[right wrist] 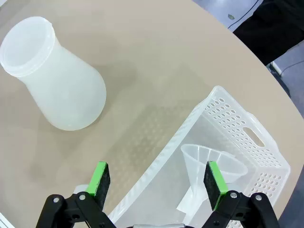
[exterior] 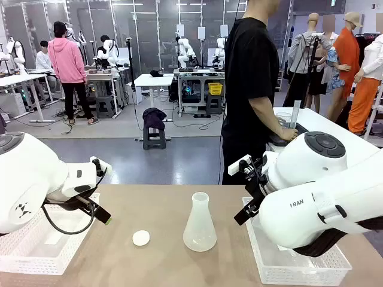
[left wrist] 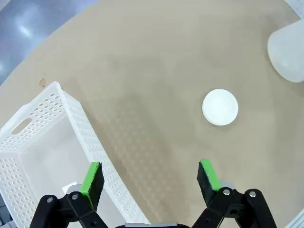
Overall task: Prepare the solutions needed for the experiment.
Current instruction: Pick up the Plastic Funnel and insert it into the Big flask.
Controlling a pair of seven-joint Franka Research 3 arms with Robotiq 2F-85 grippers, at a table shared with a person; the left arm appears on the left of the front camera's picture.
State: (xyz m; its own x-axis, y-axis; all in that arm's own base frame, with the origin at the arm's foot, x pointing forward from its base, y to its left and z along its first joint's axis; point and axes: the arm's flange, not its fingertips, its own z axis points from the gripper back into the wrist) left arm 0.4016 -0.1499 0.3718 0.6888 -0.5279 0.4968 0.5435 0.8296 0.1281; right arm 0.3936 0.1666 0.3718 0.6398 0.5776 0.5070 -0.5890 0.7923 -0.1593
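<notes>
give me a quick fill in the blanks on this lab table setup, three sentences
1. Seen from the front, the white round cap lies on the table to the robot's ____ of the frosted flask.
2. In the right wrist view, the white basket holds a clear ____.
3. The left gripper and the right gripper both have their jaws ____.

Missing words: left; funnel; open
</notes>
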